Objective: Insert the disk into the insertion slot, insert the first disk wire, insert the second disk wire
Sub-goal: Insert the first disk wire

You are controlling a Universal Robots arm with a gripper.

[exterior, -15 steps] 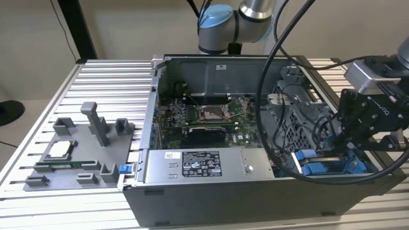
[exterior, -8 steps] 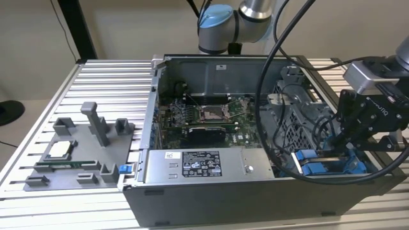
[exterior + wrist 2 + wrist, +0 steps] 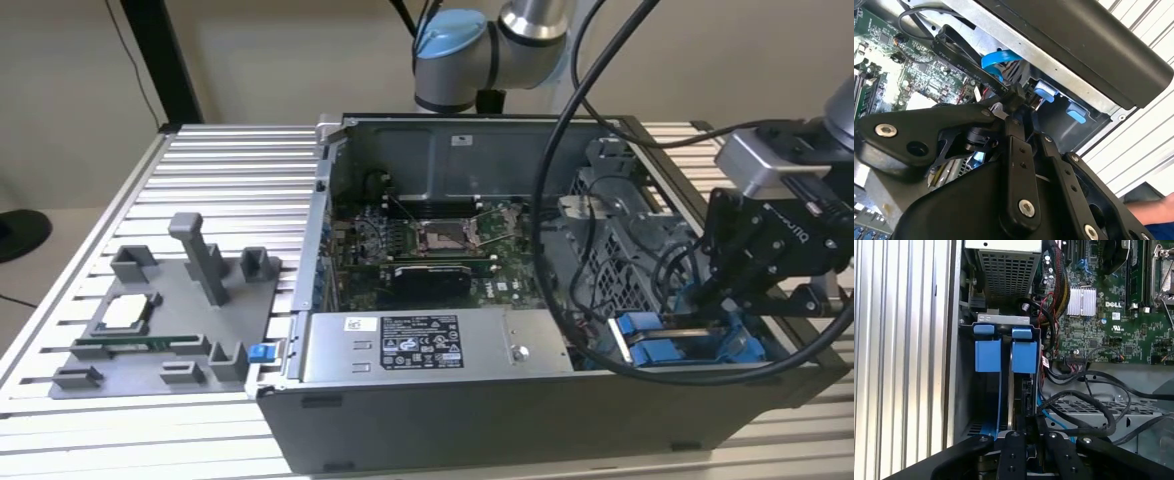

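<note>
Gripper (image 3: 1013, 107) nearest us, clamped on a black wire plug (image 3: 1016, 94).
We think the disk (image 3: 1019, 392) sits edge-on inside the insertion slot (image 3: 667, 352), at the exterior view's lower right, though shadow obscures it; plug held end-on for pushing in.

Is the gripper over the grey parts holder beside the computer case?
No, the gripper is down at the blue-railed insertion slot inside the case.

Gripper (image 3: 1014, 100) tips pinch black cable (image 3: 959, 57) nr blue tabs (image 3: 1045, 90), green mobo (image 3: 909, 75) beside.
</note>
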